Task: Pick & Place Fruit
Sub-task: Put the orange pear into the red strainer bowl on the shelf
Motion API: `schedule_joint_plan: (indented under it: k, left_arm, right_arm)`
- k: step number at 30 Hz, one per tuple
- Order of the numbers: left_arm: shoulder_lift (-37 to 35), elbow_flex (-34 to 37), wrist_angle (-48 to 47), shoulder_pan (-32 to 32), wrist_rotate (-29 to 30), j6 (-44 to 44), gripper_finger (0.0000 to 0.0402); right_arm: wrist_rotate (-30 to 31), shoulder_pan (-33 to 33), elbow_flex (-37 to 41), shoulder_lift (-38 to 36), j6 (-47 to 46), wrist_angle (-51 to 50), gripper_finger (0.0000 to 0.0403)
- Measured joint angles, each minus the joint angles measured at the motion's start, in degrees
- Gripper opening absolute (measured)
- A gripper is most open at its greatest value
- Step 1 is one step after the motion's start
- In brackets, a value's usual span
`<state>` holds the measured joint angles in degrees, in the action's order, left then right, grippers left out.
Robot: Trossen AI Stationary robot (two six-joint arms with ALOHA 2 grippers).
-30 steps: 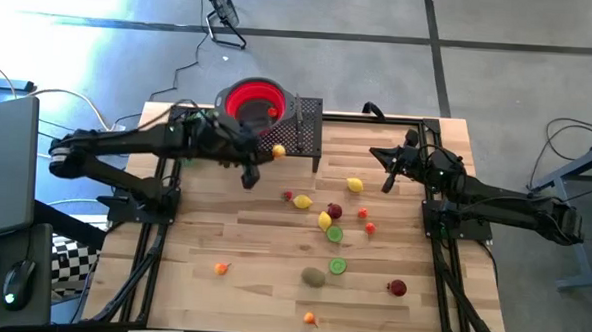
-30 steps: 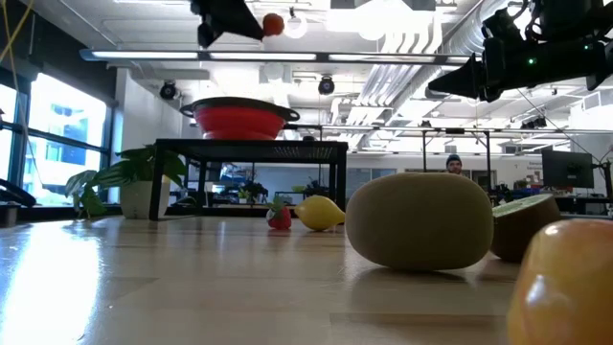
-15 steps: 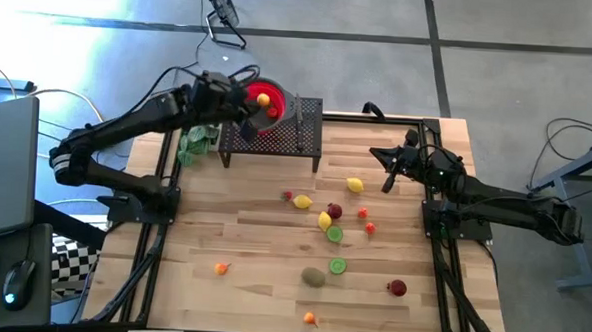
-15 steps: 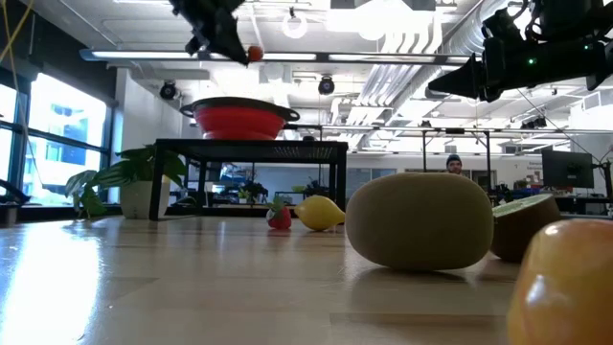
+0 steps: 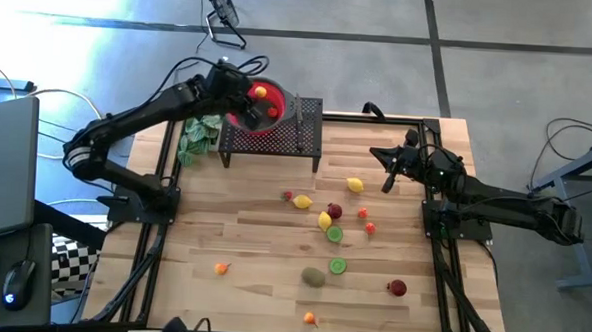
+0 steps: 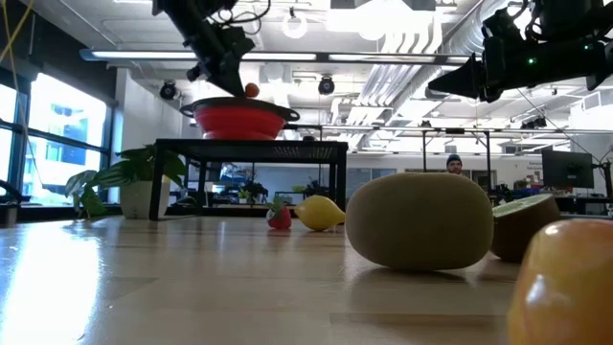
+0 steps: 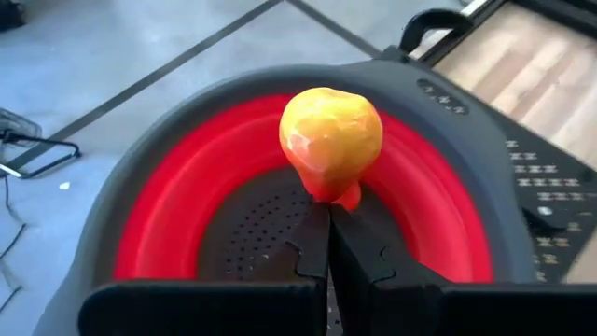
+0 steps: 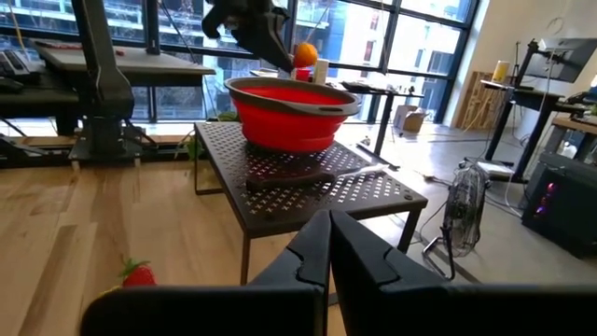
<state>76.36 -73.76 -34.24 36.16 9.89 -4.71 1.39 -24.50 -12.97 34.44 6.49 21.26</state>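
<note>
Fruit first: your left gripper [image 7: 328, 207] is pinching a small orange-yellow fruit [image 7: 331, 138] by its red bottom end, fingers squeezed tight on it. You can see the fruit right over the middle of the red colander [image 5: 240, 112], up in the air, not touching it. From the low camera the fruit sits just above the colander's rim.

The colander stands on a black metal stand [image 5: 303, 126] with little holes in its top, at the back of the wooden table [image 5: 223, 233]. A green leafy bunch [image 5: 197, 137] lies just beside the stand, on its left.

Look at the rest of the fruit spread over the table. A yellow lemon [image 5: 355, 185] lies near the right arm. Another lemon [image 5: 301, 201] lies next to a tiny strawberry [image 5: 287, 197]. Closer to the middle you have a dark red fruit [image 5: 334, 211], a yellow one [image 5: 325, 221] and a green kiwi half [image 5: 334, 234], all close together. Nearer the front are a second kiwi half [image 5: 338, 267], a brown kiwi [image 5: 314, 277], a dark red fruit [image 5: 398, 288] and two small orange pieces [image 5: 220, 268] [image 5: 310, 318].

Your right gripper [image 8: 328, 247] waits at the right back part of the table. Its fingers are pressed together with nothing in them.
</note>
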Motion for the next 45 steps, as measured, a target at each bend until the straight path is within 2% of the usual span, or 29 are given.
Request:
schedule_joint_plan:
  k: [21, 37, 41, 45]
  left_arm:
    - [2.3, 0.0, -0.7, -0.2, -4.9, -0.1, 0.0000]
    - [2.3, 0.0, -0.4, -0.2, -4.9, 0.0, 0.0001]
    - [2.3, 0.0, 0.1, -0.2, -4.9, 0.3, 0.0019]
    - [2.3, 0.0, -0.2, -0.2, -4.8, 0.3, 0.0061]
  right_arm:
    - [0.0, 0.0, 0.0, 0.0, -0.2, -0.1, 0.0003]
    - [0.0, 0.0, 0.0, 0.0, -0.2, -0.1, 0.0003]
    - [0.0, 0.0, 0.0, 0.0, 0.4, -0.1, 0.0003]
    - [0.0, 0.0, 0.0, 0.0, 0.4, -0.1, 0.0003]
